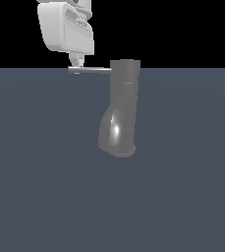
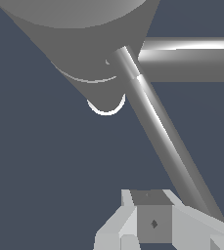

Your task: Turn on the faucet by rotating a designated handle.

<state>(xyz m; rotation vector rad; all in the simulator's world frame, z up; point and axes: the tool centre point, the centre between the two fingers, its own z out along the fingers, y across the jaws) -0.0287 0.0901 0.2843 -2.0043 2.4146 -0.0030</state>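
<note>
You see the gripper (image 1: 76,63) poised at the handle's (image 1: 90,70) free end, left of the faucet (image 1: 119,110) in the exterior view; jaw spread can't be told. Open floor (image 1: 35,172) surrounds everything.

Faucet (image 1: 120,110) upright on dark floor, glossy bulged base. Handle (image 1: 90,70) juts toward exterior view's left from cap. White gripper (image 1: 76,62) directly above handle's outer end, fingertips at bar.

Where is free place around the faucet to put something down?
The grey floor is bare before the faucet and on both its sides in the exterior view. It is crowded only up at the handle, where the gripper hangs at its outer end.
</note>
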